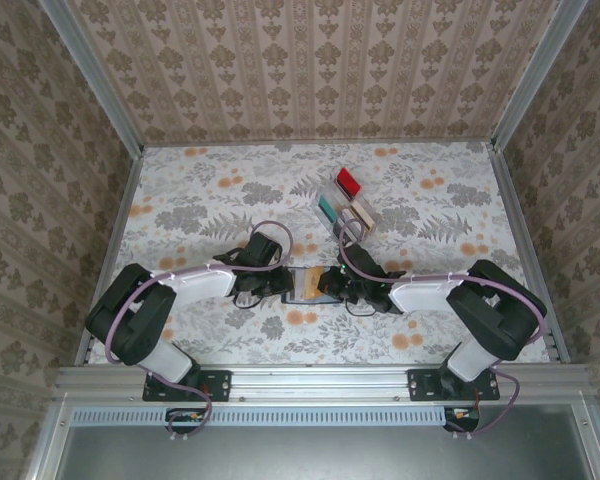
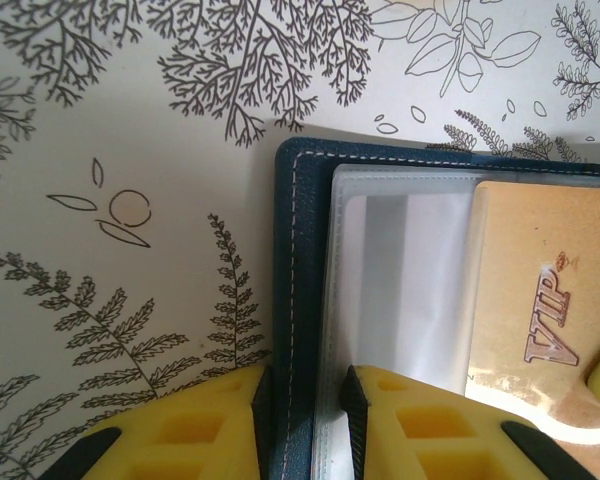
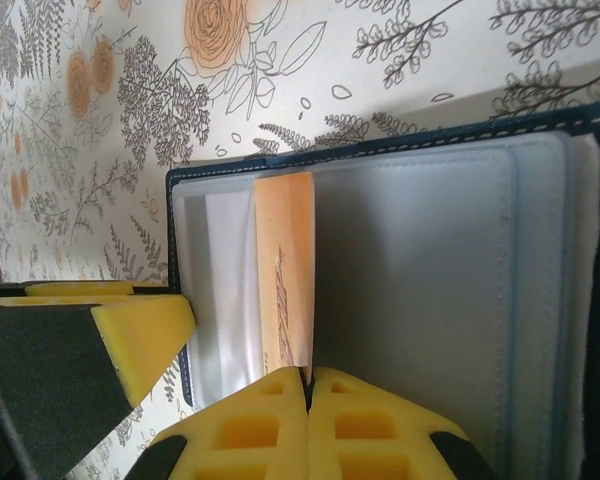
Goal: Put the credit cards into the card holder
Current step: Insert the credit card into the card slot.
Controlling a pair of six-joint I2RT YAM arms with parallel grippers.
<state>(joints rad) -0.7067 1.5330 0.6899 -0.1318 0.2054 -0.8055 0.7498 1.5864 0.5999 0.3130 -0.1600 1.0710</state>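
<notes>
The top external camera looks down from above and behind the arm bases, far enough back to take in the whole table (image 1: 230, 190) up to its far edge. The left wrist camera sits very close to the card holder (image 2: 292, 300), looking down over its stitched navy edge. The right wrist camera, just as near, looks across the open inside pages. All three views share one spot near the table's near edge: the holder and the tan-orange card (image 2: 540, 290) in it.

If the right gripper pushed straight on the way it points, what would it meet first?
Probably the pale sleeve of the card holder: the right gripper, shut on the tan-orange card, points across it. Depth is unclear.
</notes>
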